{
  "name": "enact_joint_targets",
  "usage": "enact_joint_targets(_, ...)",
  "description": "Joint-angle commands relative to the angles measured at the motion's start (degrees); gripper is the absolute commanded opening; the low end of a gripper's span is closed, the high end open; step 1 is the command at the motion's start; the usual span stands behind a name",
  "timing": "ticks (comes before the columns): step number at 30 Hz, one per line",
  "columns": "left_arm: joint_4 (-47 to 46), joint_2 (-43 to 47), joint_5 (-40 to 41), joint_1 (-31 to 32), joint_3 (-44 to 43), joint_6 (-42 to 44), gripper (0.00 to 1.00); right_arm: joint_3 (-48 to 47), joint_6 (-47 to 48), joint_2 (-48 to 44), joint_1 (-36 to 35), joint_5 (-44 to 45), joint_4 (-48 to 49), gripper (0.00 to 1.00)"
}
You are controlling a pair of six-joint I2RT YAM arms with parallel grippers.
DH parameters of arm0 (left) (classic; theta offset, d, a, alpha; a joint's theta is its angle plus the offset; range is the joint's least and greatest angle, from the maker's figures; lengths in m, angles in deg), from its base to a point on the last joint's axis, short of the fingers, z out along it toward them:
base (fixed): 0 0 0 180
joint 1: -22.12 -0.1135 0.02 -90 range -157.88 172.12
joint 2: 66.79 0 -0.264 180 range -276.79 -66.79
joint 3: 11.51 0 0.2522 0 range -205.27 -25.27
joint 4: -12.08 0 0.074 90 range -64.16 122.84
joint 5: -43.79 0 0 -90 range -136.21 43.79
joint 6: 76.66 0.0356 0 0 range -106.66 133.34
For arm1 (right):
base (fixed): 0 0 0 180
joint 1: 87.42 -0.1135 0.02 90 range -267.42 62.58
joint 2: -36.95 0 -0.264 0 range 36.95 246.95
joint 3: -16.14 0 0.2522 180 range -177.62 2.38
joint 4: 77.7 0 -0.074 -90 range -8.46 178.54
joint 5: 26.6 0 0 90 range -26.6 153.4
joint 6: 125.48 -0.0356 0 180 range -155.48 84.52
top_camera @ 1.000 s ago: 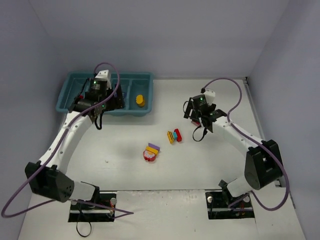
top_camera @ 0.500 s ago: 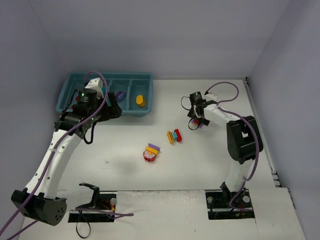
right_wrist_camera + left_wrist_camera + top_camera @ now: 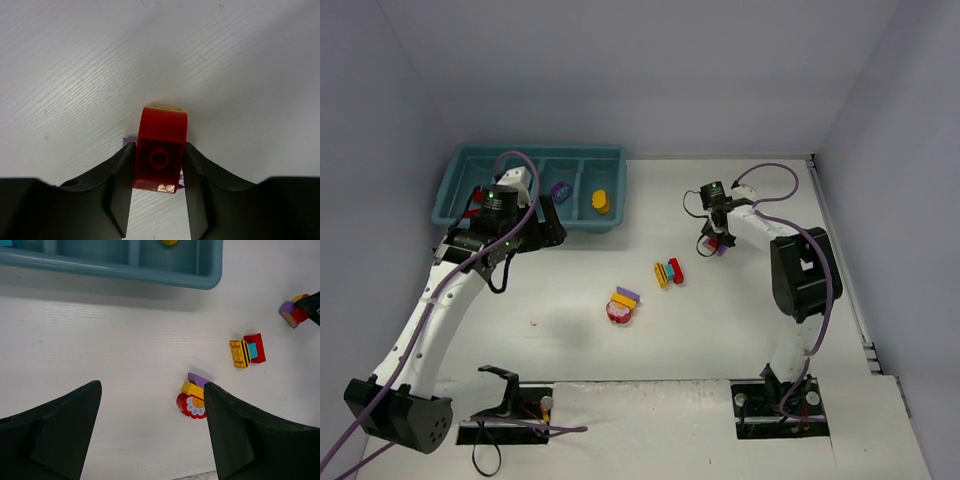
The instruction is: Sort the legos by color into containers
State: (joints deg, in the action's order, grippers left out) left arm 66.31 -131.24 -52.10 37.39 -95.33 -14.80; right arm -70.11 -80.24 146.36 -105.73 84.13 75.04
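My right gripper (image 3: 159, 165) is shut on a red lego (image 3: 161, 145) with a yellow piece beyond it and a purple piece under it; it is down at the table right of centre (image 3: 717, 243). My left gripper (image 3: 152, 386) hangs open and empty just in front of the teal tray of containers (image 3: 470, 160). One compartment holds a purple lego (image 3: 560, 189) and the neighbouring one a yellow lego (image 3: 601, 202). A yellow, teal and red stack (image 3: 669, 271) lies mid-table. A purple, yellow and red flower stack (image 3: 622, 306) lies nearer, beside my left gripper's right finger (image 3: 235, 430) in the wrist view.
The tray's near wall (image 3: 150, 275) runs along the top of the left wrist view. Grey walls close in the table at the back and on both sides. Both arm bases sit at the near edge.
My right gripper has come down and shut on the red lego. My left arm has pulled back from over the tray, and a purple lego now shows in a compartment.
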Motion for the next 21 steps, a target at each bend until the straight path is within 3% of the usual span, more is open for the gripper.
enact_joint_targets(1,-2.5,0.2,-0.9,0.1,-2.2,-0.6,0.76,-2.5,-0.1,-1.2,0.3,3.2,-0.4,0.33)
enact_joint_targets(4,-2.4,0.0,-1.1,0.1,-2.0,-0.7,0.76,-2.5,0.5,-1.3,0.3,3.2,-0.4,0.18)
enact_joint_targets(6,-2.5,0.0,-1.7,0.1,-1.8,-1.0,0.76,-2.7,1.3,-2.0,0.2,3.2,-0.4,0.01)
enact_joint_targets(10,-4.1,0.2,-3.7,0.6,-1.5,-0.7,0.76,-1.8,6.4,-6.5,-0.3,-0.8,3.2,0.0)
enact_joint_targets(15,-7.6,-0.9,-9.2,2.1,-1.4,-2.1,0.76,4.4,18.4,-21.4,-0.8,-18.4,17.7,0.0)
enact_joint_targets(21,-14.6,-3.7,-13.1,6.5,-2.0,-5.8,0.76,9.9,26.2,-32.8,-0.6,-40.8,26.7,0.0)
